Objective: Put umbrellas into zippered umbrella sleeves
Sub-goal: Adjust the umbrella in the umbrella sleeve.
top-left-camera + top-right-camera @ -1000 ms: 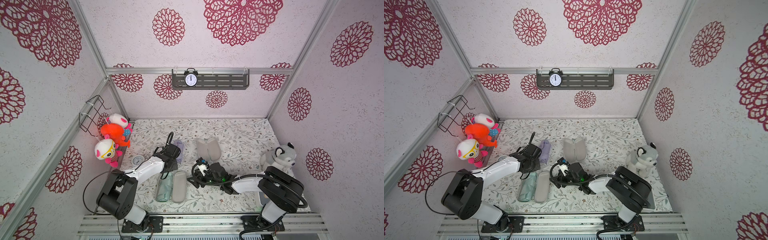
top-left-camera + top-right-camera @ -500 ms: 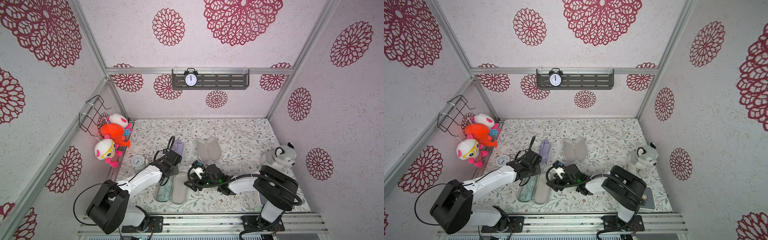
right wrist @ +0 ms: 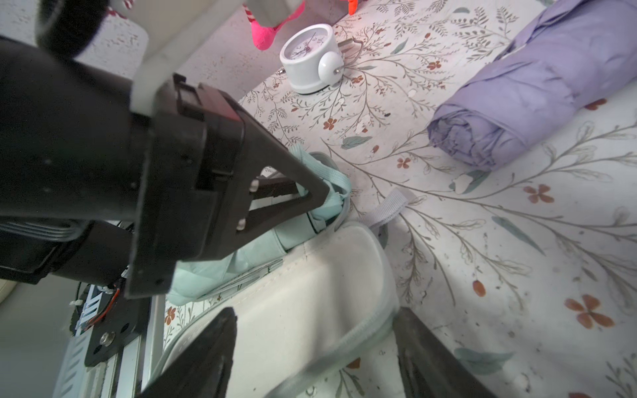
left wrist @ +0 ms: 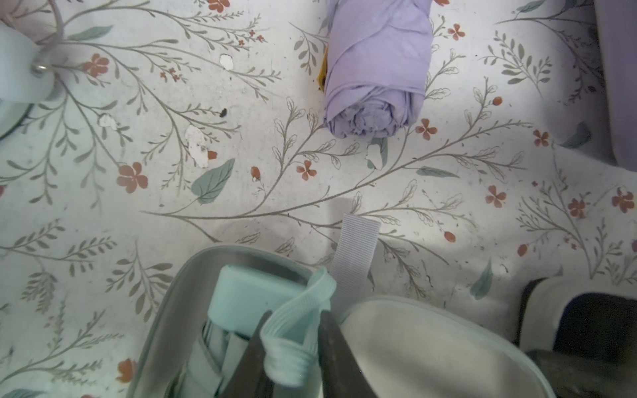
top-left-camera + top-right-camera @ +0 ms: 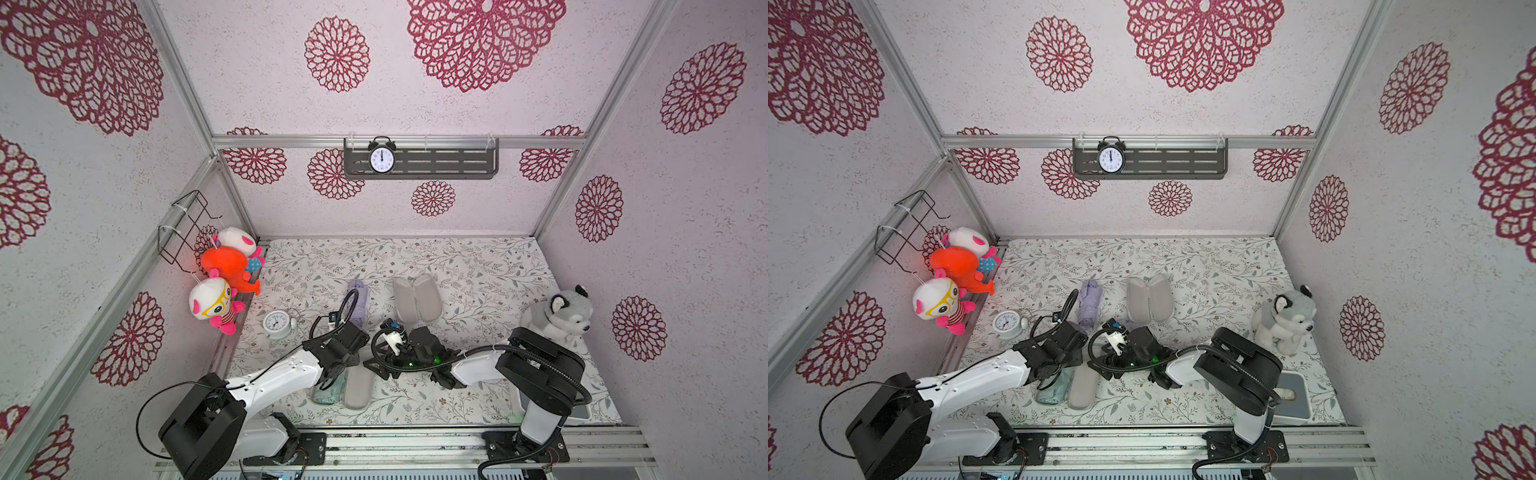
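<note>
1. Pale floral-print tabletop (image 5: 478, 266) across the lower half of both top views; chipped white spots in the print, visible only in the wrist views.
2. Walls (image 5: 249, 83) pale with crimson rosettes. Dark shelf (image 5: 449, 164) at upper centre carrying a black alarm clock (image 5: 381, 160). Wire basket (image 5: 187, 224) and plush toys (image 5: 226, 266) at left, husky plush (image 5: 557, 311) at right, white clock (image 5: 277, 325) near the tabletop's left edge.
3. Mint green sleeve (image 5: 358, 388) open at lower centre, with the mint green umbrella (image 5: 328, 390) lying in its left half and the other half empty.
4. Lilac umbrella (image 5: 357, 299) on bare print above centre, near a second open sleeve (image 5: 417, 299), grey lining up.
5. Left gripper (image 4: 294, 320): detail only in the wrist views. Jaws slightly parted, mint wrist strap (image 4: 293, 358) between them; holding or merely touching, cannot tell.
6. Right gripper (image 3: 315, 310): jaws wide, astride the sleeve's empty half; pressing on it or not, cannot tell.
7. Grey webbing tab (image 4: 358, 248) at the sleeve's end, hidden under the arms in both top views.
8. Pale bin (image 5: 1293, 399) at lower right behind the right arm, clear in a top view, outside both wrist views.
</note>
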Available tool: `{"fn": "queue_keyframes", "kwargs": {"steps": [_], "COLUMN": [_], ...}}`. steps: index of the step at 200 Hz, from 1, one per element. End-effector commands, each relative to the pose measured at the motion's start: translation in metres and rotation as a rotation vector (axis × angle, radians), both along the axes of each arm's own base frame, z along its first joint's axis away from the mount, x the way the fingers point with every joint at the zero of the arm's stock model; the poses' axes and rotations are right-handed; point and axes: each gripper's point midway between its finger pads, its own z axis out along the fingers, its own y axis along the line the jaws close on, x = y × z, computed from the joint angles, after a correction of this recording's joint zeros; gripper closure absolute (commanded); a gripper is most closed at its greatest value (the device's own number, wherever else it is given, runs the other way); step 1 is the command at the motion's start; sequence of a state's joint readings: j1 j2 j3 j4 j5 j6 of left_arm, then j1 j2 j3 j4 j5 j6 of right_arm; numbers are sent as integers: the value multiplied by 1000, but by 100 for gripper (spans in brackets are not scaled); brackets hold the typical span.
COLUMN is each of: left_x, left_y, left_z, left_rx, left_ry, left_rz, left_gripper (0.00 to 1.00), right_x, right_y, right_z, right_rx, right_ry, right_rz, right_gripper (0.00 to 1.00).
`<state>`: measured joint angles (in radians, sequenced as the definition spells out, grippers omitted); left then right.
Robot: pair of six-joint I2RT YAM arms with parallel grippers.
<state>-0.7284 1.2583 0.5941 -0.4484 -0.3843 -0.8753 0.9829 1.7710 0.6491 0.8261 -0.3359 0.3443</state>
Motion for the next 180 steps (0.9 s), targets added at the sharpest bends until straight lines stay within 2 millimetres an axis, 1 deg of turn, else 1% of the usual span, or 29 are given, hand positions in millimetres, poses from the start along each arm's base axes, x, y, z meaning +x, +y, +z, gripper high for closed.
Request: {"fn": "queue_keyframes", "kwargs": {"steps": [1,16,40,52,58,70,81,84,90,100,109,116,122,132,144,153,162,166,174,180], "left_x": [-13,-21,-31,-37,-41,-46,-44,-42,-37,-26,-14,-4,4,21,38,51,60,64,72,76], "left_y": [-4,-2,-1,5,4,4,8,11,16,20,25,32,35,28,31,33,39,39,30,26], "left_z": [-2,-2,7,6,5,3,13,17,27,44,60,68,70,71,65,60,52,49,41,35], "left_rx": [-84,-116,-149,-151,-172,-196,-189,-177,-163,-152,-137,-130,-147,-228,-239,-227,-212,-222,-272,-279], "left_ry": [20,35,30,44,55,69,40,23,-17,-83,-149,-183,-190,-196,-179,-171,-132,-122,-100,-69], "left_rz": [10,23,24,41,46,53,57,63,74,82,99,131,150,133,147,139,152,154,131,119], "left_gripper": [75,75,73,71,68,67,66,64,56,54,46,38,36,34,36,39,45,46,46,46], "right_x": [1,2,7,8,9,8,9,9,9,10,9,8,8,7,7,6,7,7,8,8], "right_y": [3,1,-1,-2,-2,-2,-3,-3,-4,-5,-5,-5,-5,-6,-7,-8,-10,-10,-11,-11], "right_z": [4,6,6,6,6,6,9,9,10,11,12,11,11,12,12,13,15,16,17,18], "right_rx": [10,10,0,-1,1,7,20,23,30,38,41,41,42,43,38,28,22,20,13,12], "right_ry": [7,1,-13,-13,-13,-9,-13,-14,-15,-18,-16,-13,-12,-11,-13,-18,-24,-31,-38,-43], "right_rz": [-12,-19,-50,-57,-61,-62,-69,-73,-78,-84,-81,-80,-81,-78,-77,-75,-78,-80,-85,-86], "right_gripper": [26,26,26,26,26,26,26,26,25,25,25,26,25,25,26,26,26,25,25,25]}}
